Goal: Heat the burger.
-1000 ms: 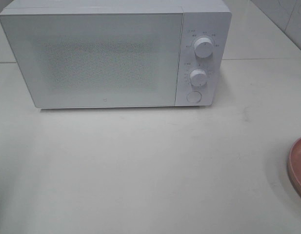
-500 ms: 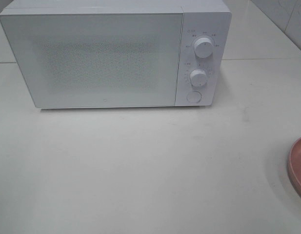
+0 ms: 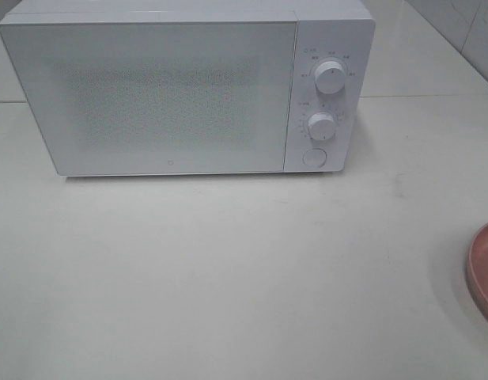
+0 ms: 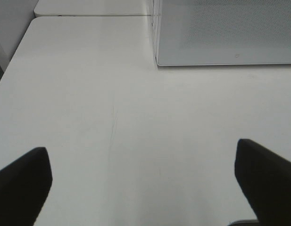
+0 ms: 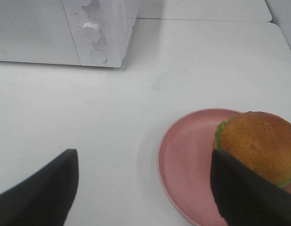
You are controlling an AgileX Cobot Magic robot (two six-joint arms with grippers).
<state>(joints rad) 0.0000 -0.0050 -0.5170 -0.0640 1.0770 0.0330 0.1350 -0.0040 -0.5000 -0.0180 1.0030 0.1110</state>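
The burger (image 5: 259, 143), golden-brown bun over a green lettuce edge, sits on a pink plate (image 5: 185, 155); in the high view only the plate's rim (image 3: 482, 269) shows at the right edge and the burger is out of view. My right gripper (image 5: 140, 188) hangs open above the table, one dark finger (image 5: 244, 193) in front of the burger without touching it. A white microwave (image 3: 184, 91) stands at the back with its door shut. Well short of the microwave's corner (image 4: 225, 33), my left gripper (image 4: 143, 183) is open over bare table.
Two white knobs (image 3: 330, 76) and a round button (image 3: 313, 157) are on the microwave's right panel. The white table (image 3: 228, 269) stretches in front of it. A seam between two tabletops (image 4: 88, 15) runs behind the left side.
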